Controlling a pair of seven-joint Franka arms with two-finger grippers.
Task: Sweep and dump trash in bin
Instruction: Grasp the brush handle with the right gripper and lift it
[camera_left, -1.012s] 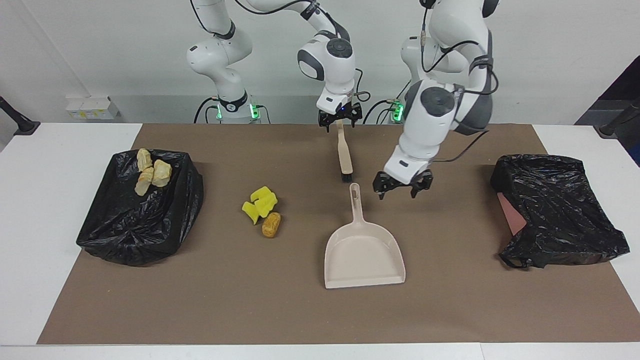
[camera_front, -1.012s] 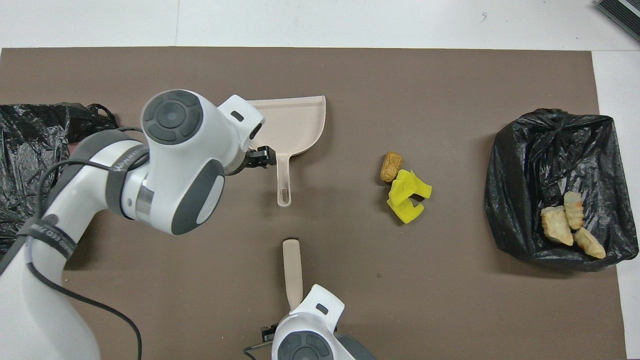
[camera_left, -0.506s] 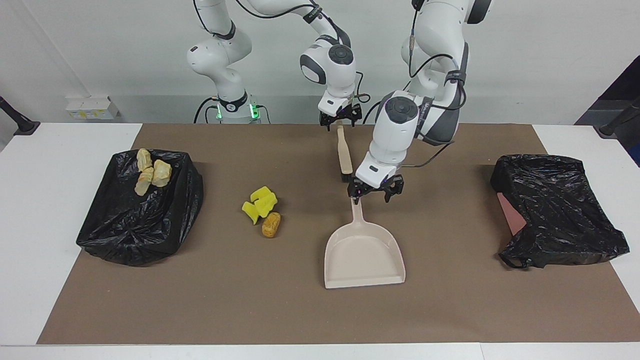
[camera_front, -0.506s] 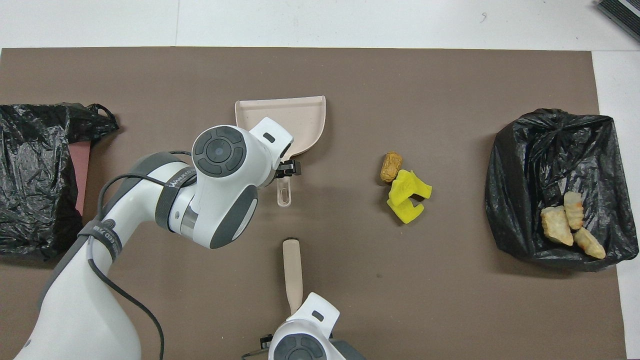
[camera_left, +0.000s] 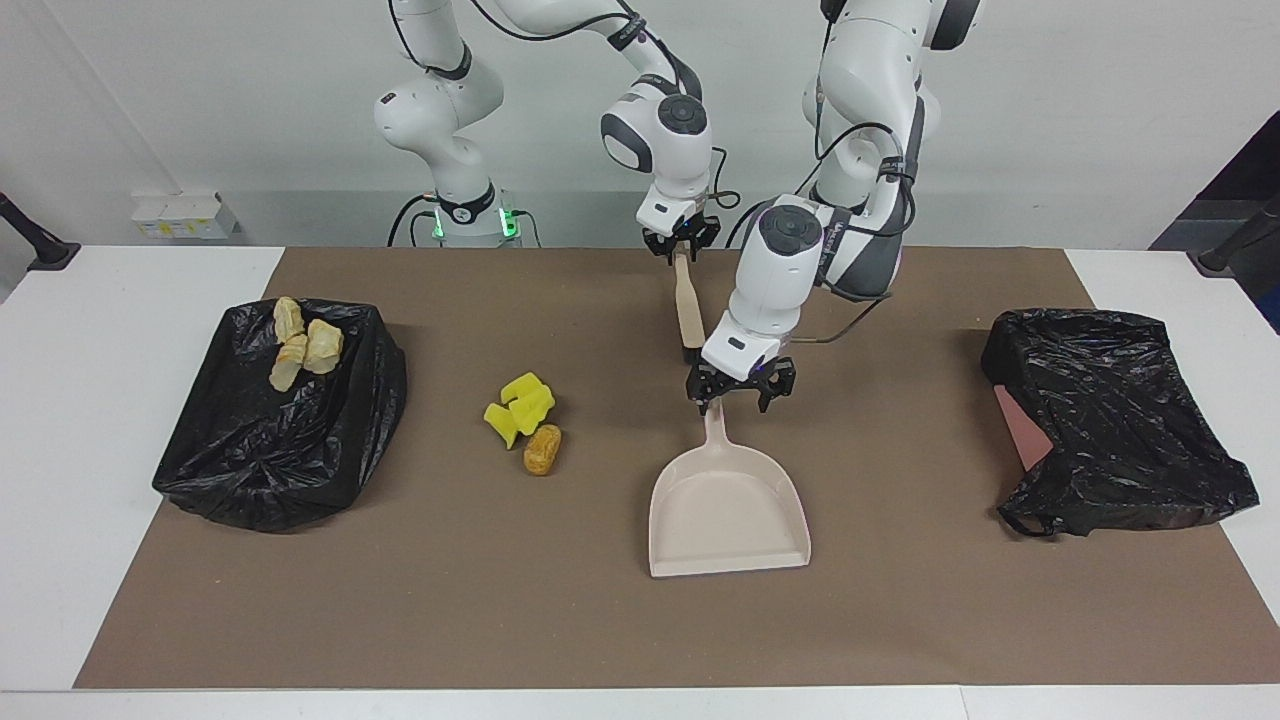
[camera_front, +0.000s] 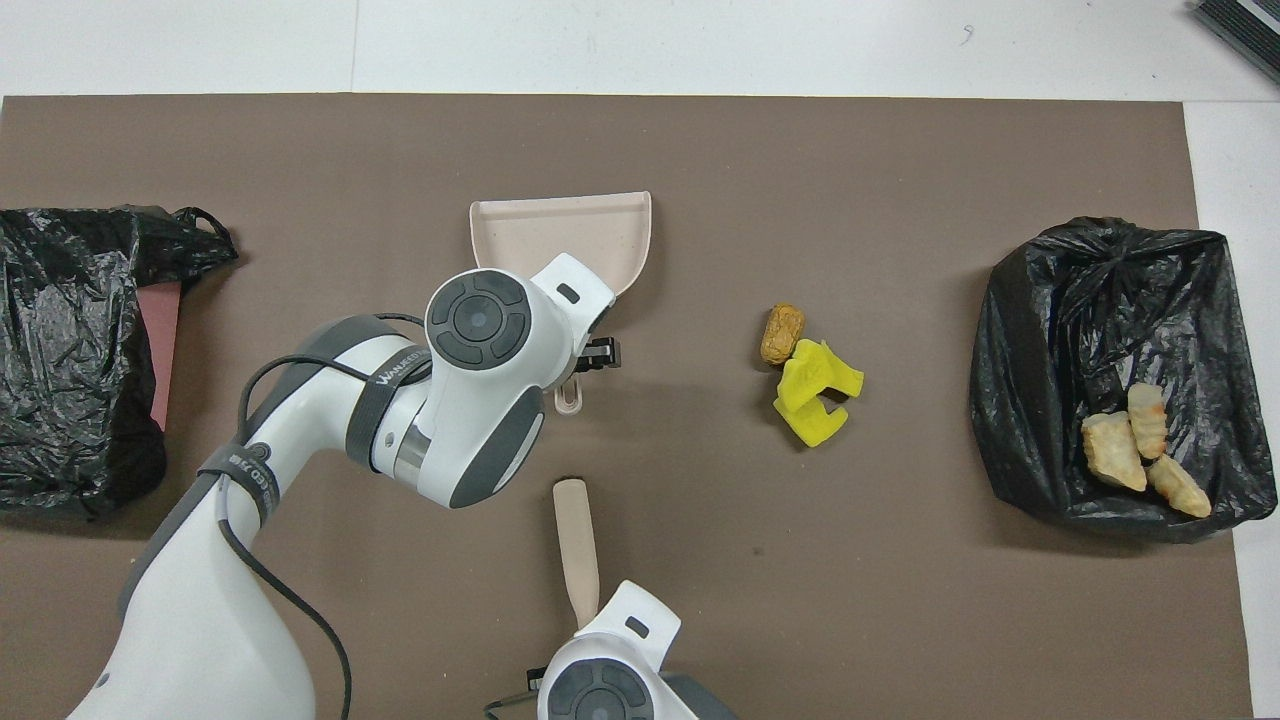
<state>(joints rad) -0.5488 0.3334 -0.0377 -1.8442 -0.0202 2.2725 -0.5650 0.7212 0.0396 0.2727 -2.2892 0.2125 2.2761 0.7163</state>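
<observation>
Two risks: the right gripper (camera_left: 681, 249), clamped on the brush (camera_left: 688, 305) handle at twelve o'clock, may twist it, and the left gripper (camera_left: 740, 389), spread over the dustpan (camera_left: 728, 500) handle, may nudge it off.

- You have open brown mat (camera_left: 560, 600) across the whole lower strip of the facing view, below the dustpan (camera_left: 728, 505).
- The trash (camera_left: 526, 423), yellow pieces and a brown roll touching, sits with bare mat all round it, well apart from the black bin bag (camera_left: 280, 440) at frame left.
- At centre, the left end effector (camera_left: 740, 389) hangs over the dustpan handle, and the brush (camera_left: 688, 305) lies just above it, crowding that lane.
- Another black bag (camera_left: 1110, 420) blocks the frame's right end.
</observation>
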